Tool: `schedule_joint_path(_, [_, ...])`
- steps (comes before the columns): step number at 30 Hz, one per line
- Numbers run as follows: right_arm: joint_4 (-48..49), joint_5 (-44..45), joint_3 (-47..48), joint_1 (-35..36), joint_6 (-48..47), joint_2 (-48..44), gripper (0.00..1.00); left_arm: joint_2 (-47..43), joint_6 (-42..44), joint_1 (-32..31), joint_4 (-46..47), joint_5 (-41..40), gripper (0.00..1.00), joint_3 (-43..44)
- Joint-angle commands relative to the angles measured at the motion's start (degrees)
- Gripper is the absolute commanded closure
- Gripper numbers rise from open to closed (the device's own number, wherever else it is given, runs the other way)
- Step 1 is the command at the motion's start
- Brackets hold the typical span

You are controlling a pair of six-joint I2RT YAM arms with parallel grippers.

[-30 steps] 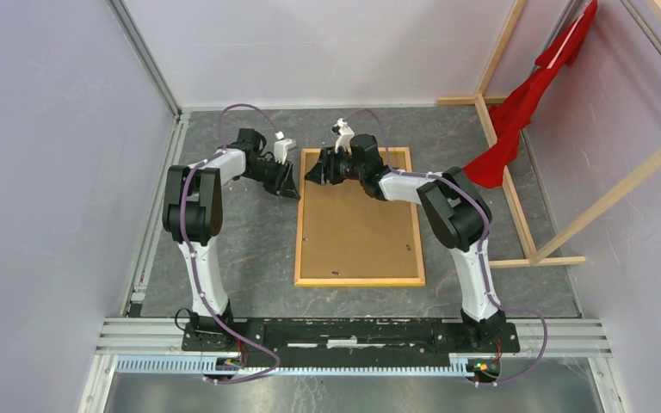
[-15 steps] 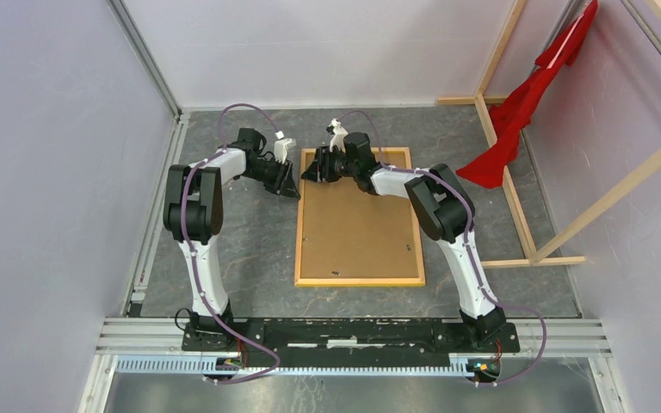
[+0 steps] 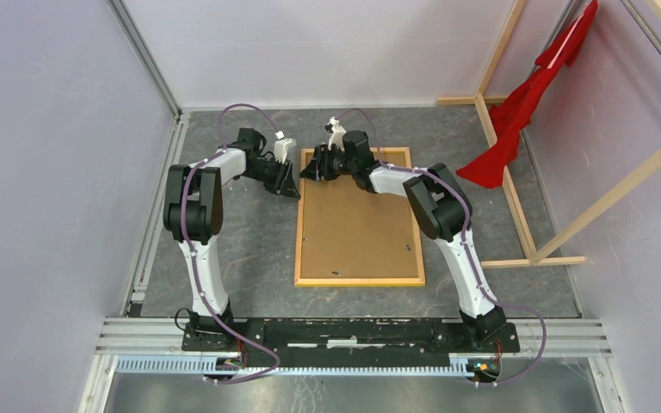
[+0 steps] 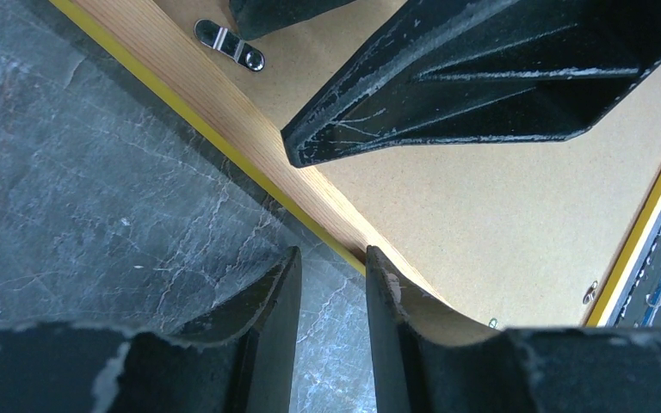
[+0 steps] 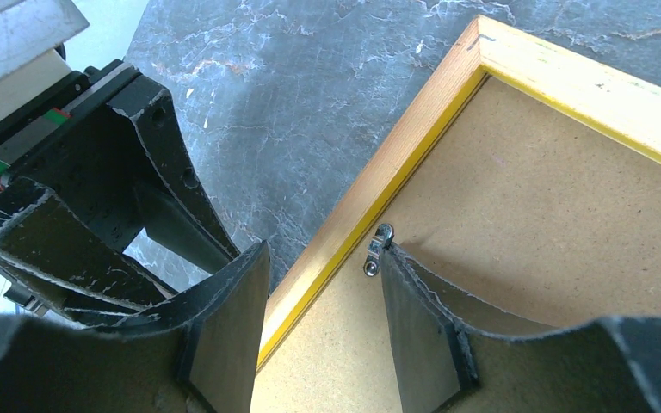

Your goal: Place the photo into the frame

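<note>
The frame (image 3: 299,241) lies back up on the grey table, its wood rails around a brown backing board (image 3: 357,224). The photo is hidden. My left gripper (image 3: 290,182) is slightly open and empty, just outside the frame's left rail near the far corner. In the left wrist view (image 4: 331,258) one fingertip (image 4: 379,267) is at the rail's (image 4: 224,112) yellow edge. My right gripper (image 3: 310,170) is open over the far left corner. In the right wrist view (image 5: 318,258) its jaws straddle the left rail (image 5: 370,202), one finger beside a metal turn clip (image 5: 376,249).
Bare wooden beams (image 3: 516,198) with a red cloth (image 3: 516,112) stand at the right. Pale walls close in the left and back. A metal rail (image 3: 353,331) carries the arm bases at the near edge. Small clips (image 3: 409,249) dot the backing board.
My right gripper has moved slightly left and down, staying at the frame's far left corner. My left arm has not moved.
</note>
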Motion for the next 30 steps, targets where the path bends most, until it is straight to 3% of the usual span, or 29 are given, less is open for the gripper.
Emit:
schedule_joint_path(1, [-0.2, -0.6, 1.2, -0.2, -0.5, 1.7, 0.43, 0.5, 1.0, 0.0, 1.4, 0.2, 0.6, -0.2])
schedule_joint_path(20, [-0.3, -11.2, 7.2, -0.3, -1.5, 5.8, 0.43, 0.2, 1.4, -0.1, 1.4, -0.7, 0.6, -0.4])
schedule_joint_path(30, [0.3, -11.9, 6.3, -0.7, -2.2, 4.2, 0.44, 0.1, 1.6, -0.1, 1.4, -0.9, 0.61, -0.5])
